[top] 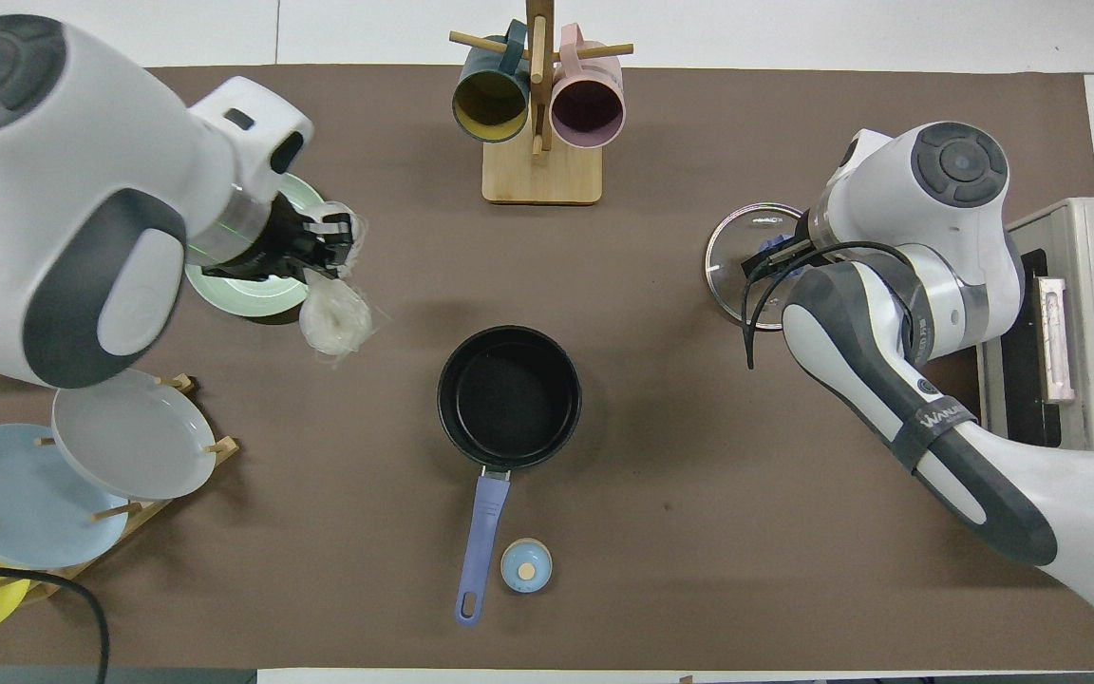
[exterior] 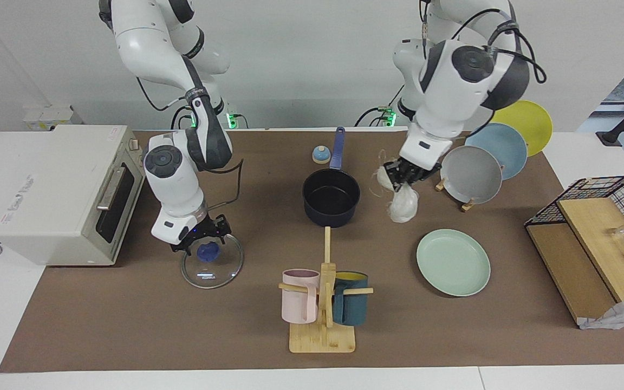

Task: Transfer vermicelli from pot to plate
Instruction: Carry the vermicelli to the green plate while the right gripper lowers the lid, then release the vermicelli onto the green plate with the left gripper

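My left gripper (exterior: 402, 176) is shut on the vermicelli (exterior: 404, 203), a whitish bundle with loose strands sticking out, that hangs in two lumps in the air. It is over the mat between the pot and the plate; in the overhead view the vermicelli (top: 334, 319) shows at the plate's edge. The pot (exterior: 331, 196), dark navy with a long blue handle, stands empty mid-table (top: 509, 396). The mint-green plate (exterior: 453, 262) lies bare, farther from the robots than the gripper; the left arm partly hides it from above (top: 245, 294). My right gripper (exterior: 203, 238) is open just over the knob of a glass lid (exterior: 212, 266).
A wooden mug stand (exterior: 323, 330) with a pink and a teal mug stands farther from the robots than the pot. A rack with grey (exterior: 472, 173), blue and yellow plates is beside the left arm. A toaster oven (exterior: 52, 189), a small blue knob-like object (exterior: 320, 155) and a wire basket (exterior: 610, 197).
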Controlling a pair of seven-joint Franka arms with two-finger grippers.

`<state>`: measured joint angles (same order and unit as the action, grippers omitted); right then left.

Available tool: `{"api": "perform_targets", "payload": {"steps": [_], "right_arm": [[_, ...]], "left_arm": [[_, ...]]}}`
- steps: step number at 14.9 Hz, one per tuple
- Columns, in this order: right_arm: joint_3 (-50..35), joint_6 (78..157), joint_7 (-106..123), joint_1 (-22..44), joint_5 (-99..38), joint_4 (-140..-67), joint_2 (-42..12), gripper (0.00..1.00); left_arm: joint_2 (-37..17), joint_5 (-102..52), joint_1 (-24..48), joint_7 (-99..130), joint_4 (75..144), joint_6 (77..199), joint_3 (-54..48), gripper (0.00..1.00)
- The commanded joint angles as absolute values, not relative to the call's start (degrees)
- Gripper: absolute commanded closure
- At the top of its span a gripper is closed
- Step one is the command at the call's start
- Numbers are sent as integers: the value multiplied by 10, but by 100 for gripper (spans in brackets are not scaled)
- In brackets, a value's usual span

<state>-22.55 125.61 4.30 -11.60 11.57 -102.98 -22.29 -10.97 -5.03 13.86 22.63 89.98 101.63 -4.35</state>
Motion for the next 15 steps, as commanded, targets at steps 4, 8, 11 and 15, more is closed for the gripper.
{"api": "perform_targets", "payload": {"steps": [4,8,11,15], "right_arm": [[-235,1170,47,-121,100,-1014,-161,0],[-235,1077,47,-122,74,-960,-145,0],[-233,1042,47,-122,66,-960,-109,0],[-230,991,46,-124,59,-956,-62,0]], "left_arm": [[-160,-63,47,98,960,1162,-49,100],[-206,-57,44,78,960,1215,-47,100],[-233,-54,43,69,960,1247,-47,100],[-255,-54,41,24,963,1284,-47,100]]}}
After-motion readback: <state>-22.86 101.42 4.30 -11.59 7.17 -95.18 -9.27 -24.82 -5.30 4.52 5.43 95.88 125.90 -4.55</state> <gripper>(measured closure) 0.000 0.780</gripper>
